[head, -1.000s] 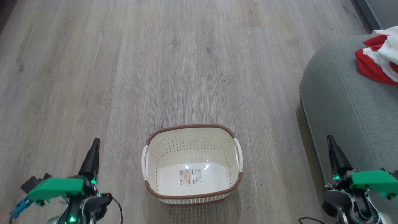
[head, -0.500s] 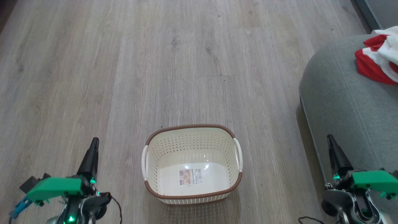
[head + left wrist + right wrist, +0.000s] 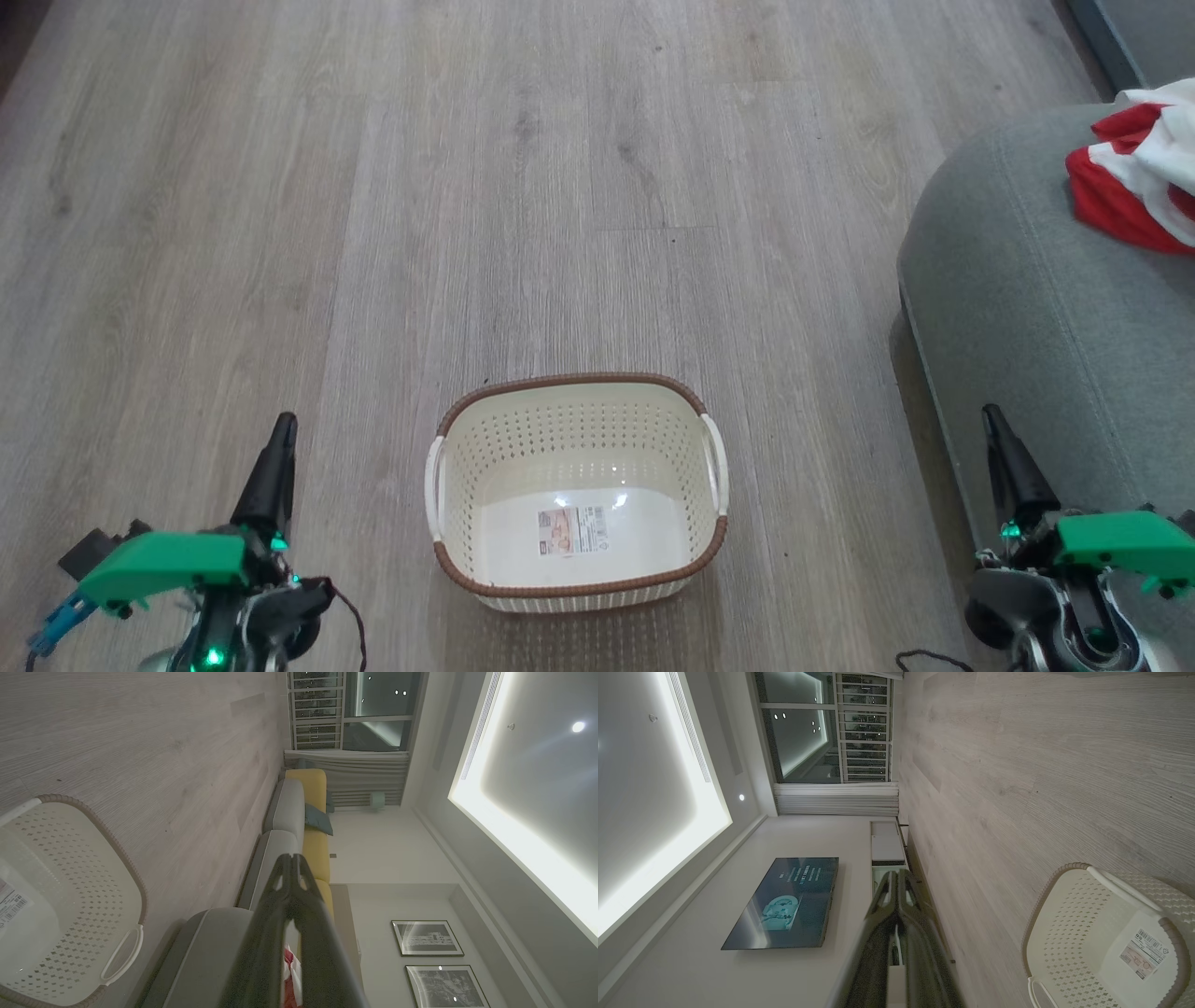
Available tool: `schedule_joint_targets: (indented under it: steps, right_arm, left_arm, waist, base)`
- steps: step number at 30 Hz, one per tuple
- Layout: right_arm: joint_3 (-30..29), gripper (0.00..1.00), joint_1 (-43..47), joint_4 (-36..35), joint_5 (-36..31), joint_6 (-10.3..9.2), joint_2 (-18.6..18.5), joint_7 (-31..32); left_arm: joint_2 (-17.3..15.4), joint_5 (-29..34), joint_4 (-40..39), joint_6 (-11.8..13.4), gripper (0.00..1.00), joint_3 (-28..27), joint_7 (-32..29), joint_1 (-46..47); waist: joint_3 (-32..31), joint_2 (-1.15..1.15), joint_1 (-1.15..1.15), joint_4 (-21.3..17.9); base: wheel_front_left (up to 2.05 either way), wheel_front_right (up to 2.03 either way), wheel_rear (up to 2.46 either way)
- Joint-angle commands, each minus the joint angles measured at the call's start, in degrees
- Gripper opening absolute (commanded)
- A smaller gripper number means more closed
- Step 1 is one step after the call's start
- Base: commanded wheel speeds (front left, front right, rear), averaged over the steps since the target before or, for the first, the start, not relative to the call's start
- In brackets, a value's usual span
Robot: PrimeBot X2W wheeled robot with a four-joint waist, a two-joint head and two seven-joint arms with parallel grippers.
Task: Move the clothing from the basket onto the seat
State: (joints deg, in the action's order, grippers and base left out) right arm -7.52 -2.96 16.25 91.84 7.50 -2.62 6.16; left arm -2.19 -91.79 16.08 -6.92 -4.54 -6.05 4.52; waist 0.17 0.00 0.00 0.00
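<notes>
One basket (image 3: 560,427), one seat (image 3: 1027,308), one clothing heap (image 3: 1116,201) – garment count unclear – two pincers: left pincer (image 3: 287,422), right pincer (image 3: 990,413).

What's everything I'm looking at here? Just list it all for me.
basket: one, cream with a brown rim, on the floor straight ahead, holding only a label
label: one, white, on the basket's bottom
clothing: one heap, red and white, on the seat
seat: one, grey-green, right of the basket
floor: pale wood planks
television: one, dark, on a wall
framed pictures: two, black-and-white, on a wall
left fingers: two, dark, shut, lower left
right fingers: two, dark, shut, lower right by the seat
</notes>
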Motion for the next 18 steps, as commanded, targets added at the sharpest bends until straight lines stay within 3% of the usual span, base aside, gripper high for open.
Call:
schedule_joint_targets:
  steps: [1, 18]
  right_arm:
    - [1.0, 0.00, -3.2, -2.2, 0.3, -0.01, -0.3, 0.3]
    - [1.0, 0.00, -3.2, -2.2, 0.3, -0.01, -0.3, 0.3]
  left_arm:
    - [-0.7, -0.4, -2.0, -0.6, 0.00, -2.0, -0.4, 1.7]
    - [-0.7, -0.4, -2.0, -0.6, 0.00, -2.0, -0.4, 1.7]
  waist:
    - [0.0, 0.00, 0.00, 0.0]
    - [0.0, 0.00, 0.00, 0.0]
  base:
    - [0.00, 0.00, 0.00]
    - [0.00, 0.00, 0.00]
